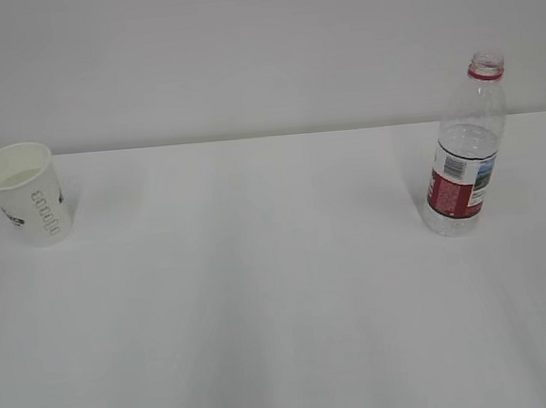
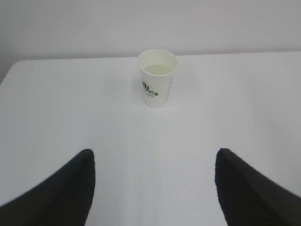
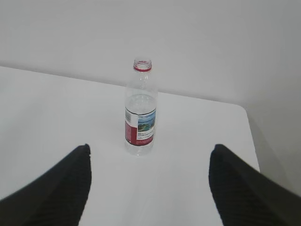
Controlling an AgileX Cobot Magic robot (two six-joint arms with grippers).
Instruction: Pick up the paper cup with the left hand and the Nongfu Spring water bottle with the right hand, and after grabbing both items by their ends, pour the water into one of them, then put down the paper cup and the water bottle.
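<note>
A: Where do things stand?

B: The cup [image 1: 26, 193] sits upright at the far left of the table [image 1: 280, 298], with what looks like a pale pool of water [image 2: 158, 69] inside. The bottle [image 1: 464, 149] stands upright at the far right, cap off, partly filled. They are well apart, and nothing touches either one.

A: And your hands?

B: Neither arm shows in the exterior view. From the wrist views, the left hand [image 2: 155, 188] has its fingers spread wide and empty, the cup centred ahead of the gap. The right hand [image 3: 148, 188] is likewise spread and empty, the bottle just left of centre ahead.

A: So what should you do first?

B: Judging by this, it's the approach. Drive each hand straight in and keep the fingers spread until they flank the body. Take the cup low and gently, since paper crushes. Grip the bottle at its ribbed lower part, below the label; it's tall and would likely tip if nudged.
</note>
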